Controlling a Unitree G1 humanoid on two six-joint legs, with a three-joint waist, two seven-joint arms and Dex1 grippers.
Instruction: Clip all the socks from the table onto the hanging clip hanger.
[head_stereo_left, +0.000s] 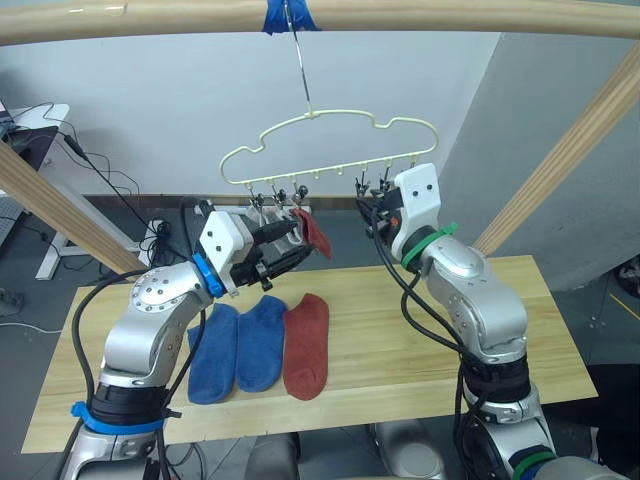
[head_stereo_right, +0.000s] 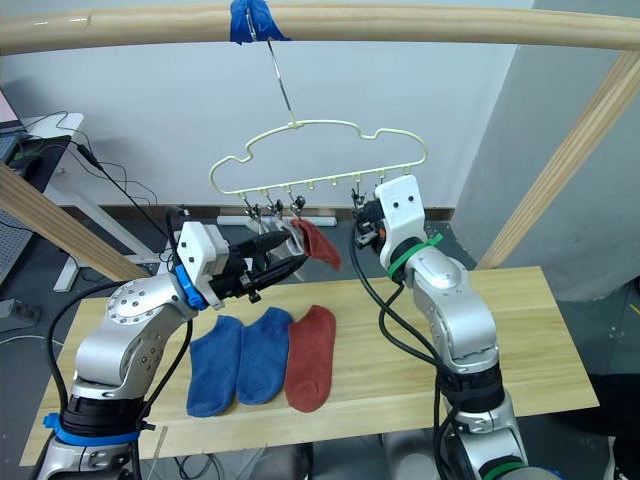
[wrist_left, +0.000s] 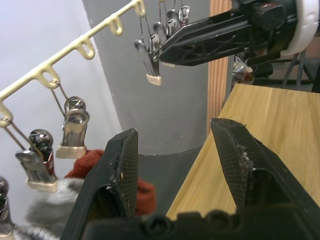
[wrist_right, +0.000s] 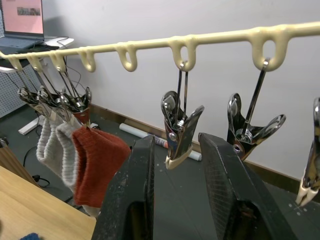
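We see the pale yellow-green clip hanger (head_stereo_left: 330, 150) hooked on a wooden pole (head_stereo_left: 320, 14), one rust red sock (wrist_right: 97, 165) and two grey socks (wrist_right: 55, 142) clipped beside our left fingers (wrist_left: 125, 170), spread empty. Our right fingers (wrist_right: 220, 185), narrowly parted, flank a metal clip (wrist_right: 178, 131). Two blue socks (head_stereo_left: 237, 348) and a red sock (head_stereo_left: 307, 345) lie on the table (head_stereo_left: 400, 350) below.

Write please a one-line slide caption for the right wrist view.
Open right gripper around an empty metal clip on the hanger; grey socks and a red sock already hang.

Silver arms, black cables, white wrists, blue and green bands.
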